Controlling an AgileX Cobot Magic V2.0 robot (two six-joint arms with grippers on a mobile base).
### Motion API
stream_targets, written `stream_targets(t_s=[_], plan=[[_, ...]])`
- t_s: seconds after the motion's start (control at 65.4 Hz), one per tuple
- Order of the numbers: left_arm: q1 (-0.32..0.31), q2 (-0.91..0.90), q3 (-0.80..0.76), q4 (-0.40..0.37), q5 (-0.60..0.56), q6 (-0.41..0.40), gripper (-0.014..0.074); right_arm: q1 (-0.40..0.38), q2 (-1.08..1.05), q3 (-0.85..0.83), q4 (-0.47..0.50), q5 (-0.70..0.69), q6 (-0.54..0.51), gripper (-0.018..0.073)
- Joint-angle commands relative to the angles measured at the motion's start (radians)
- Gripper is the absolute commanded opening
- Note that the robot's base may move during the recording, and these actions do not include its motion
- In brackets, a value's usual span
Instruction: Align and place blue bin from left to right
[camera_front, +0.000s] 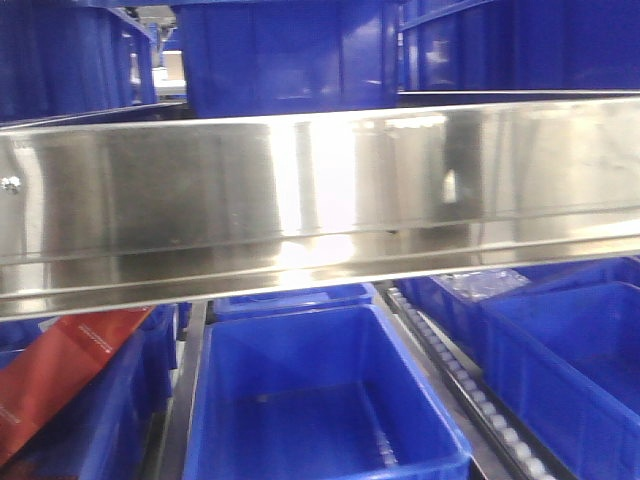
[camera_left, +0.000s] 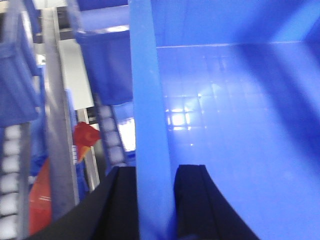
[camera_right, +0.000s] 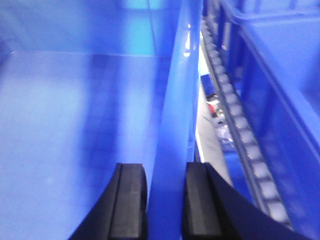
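Observation:
The blue bin fills both wrist views. Its left wall (camera_left: 147, 100) runs up between the black fingers of my left gripper (camera_left: 156, 170), one finger outside and one inside, shut on that wall. The bin's grid-marked floor (camera_left: 225, 115) lies to the right of it. My right gripper (camera_right: 164, 167) is shut on the opposite wall (camera_right: 175, 100), with the bin's inside to its left. Neither gripper shows in the front view, and I cannot tell which bin there is the held one.
A shiny steel shelf beam (camera_front: 320, 200) crosses the front view. Dark-blue bins (camera_front: 285, 55) stand above it and more bins (camera_front: 320, 400) (camera_front: 560, 370) below. A red package (camera_front: 60, 370) lies lower left. Roller tracks (camera_front: 450, 370) (camera_right: 240, 125) run beside the bins.

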Motion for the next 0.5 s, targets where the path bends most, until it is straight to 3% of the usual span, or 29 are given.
stream_targets(t_s=[0.0,0.489], plan=[[0.002,-0.022,-0.019,0.027,-0.117,0.007,-0.0008,0.001,-0.024,-0.013,0.004,-0.086,-0.035,-0.0079],[0.002,-0.022,-0.019,0.027,-0.117,0.007,-0.0008,0.001,-0.024,-0.013,0.004,-0.086,-0.035,-0.0079]])
